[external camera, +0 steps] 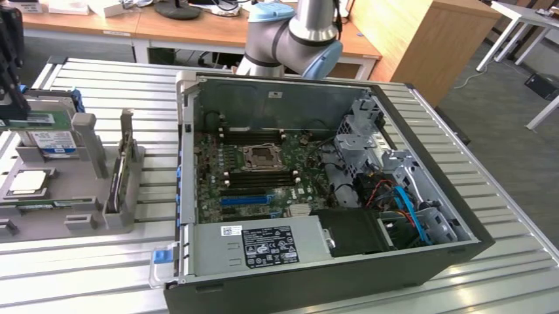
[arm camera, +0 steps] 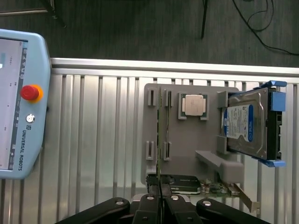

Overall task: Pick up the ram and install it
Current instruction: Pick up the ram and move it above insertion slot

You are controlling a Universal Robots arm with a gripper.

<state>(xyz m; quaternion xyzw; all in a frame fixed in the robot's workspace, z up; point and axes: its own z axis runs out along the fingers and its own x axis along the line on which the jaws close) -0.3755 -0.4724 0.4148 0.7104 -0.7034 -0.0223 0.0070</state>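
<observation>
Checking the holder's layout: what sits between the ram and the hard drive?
The CPU, seated on the holder between ram and hard drive, in the wrist view.

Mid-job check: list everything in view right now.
computer case: one, black, open, on slatted table
motherboard: one, green, inside case
power supply: one, silver, inside case
parts holder: one, grey, exterior view's left
ram: two, green, one in end effector, one on edge in holder
hard drive: one, silver, blue label, in holder
processor: one, silver, on holder
bracketed card: one, green, holder's end
teach pendant: one, light blue, apart from holder
robot arm: one, silver-blue, behind case
end effector: one, black, closed, holding ram, over holder
</observation>
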